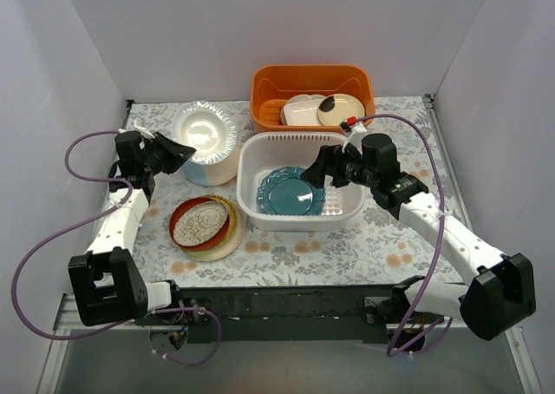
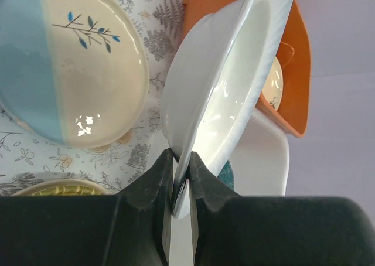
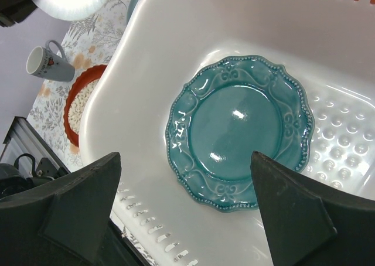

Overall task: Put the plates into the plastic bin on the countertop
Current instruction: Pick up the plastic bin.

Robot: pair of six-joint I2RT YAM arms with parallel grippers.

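Note:
My left gripper [image 1: 182,154] [image 2: 180,160] is shut on the rim of a white plate, held tilted above the countertop [image 1: 381,238]. Below it lies a cream-and-light-blue plate with a leaf sprig [image 2: 70,61] [image 1: 208,174]. The white plastic bin [image 1: 347,210] [image 3: 135,72] holds a teal plate [image 1: 290,192] [image 3: 240,131]. My right gripper [image 1: 317,172] [image 3: 187,213] is open and empty above the bin's near side. A red-rimmed plate [image 1: 199,223] [image 3: 79,105] sits on a yellow woven-look plate [image 1: 227,238] [image 2: 58,190] left of the bin.
An orange basket [image 1: 269,90] [image 2: 296,55] behind the bin holds cream dishes, one with a dark blotch [image 1: 334,108]. A small white cup [image 3: 50,64] stands on the cloth near the red-rimmed plate. White walls close in the left, back and right sides.

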